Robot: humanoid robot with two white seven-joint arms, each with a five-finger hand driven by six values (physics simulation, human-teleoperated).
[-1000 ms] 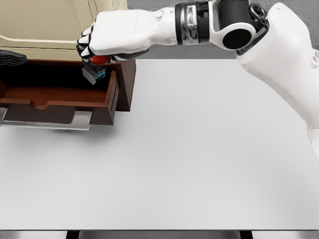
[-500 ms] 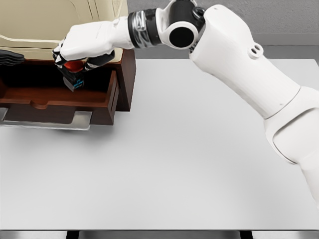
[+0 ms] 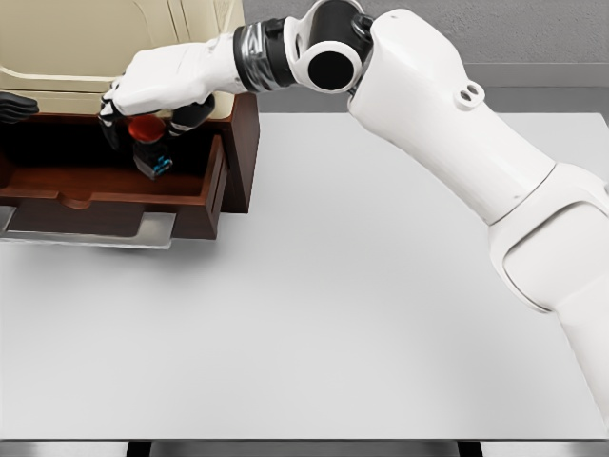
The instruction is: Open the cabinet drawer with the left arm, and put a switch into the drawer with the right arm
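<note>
My right arm reaches in from the right edge, up across the white table and over to the far left, so that my right hand hangs above the open drawer of the dark wood cabinet. The fingers are curled downward, with their dark tips showing at the left side of the hand and the thumb on the near side. The switch sits directly under the palm: its red cap is touching or just beneath the fingers, and its dark body with a small blue mark points down into the drawer's shadowed inside. I cannot tell whether the fingers truly pinch the cap or only rest loosely about it, nor whether the body's lower end touches the drawer floor. The switch lies toward the drawer's right half, near the right wall and behind the front panel. At the far left edge, dark fingertips of my left hand show beside the cabinet's top; too little of them is visible to judge how they are set. A cream-coloured moulded part sits on top of the cabinet.
</note>
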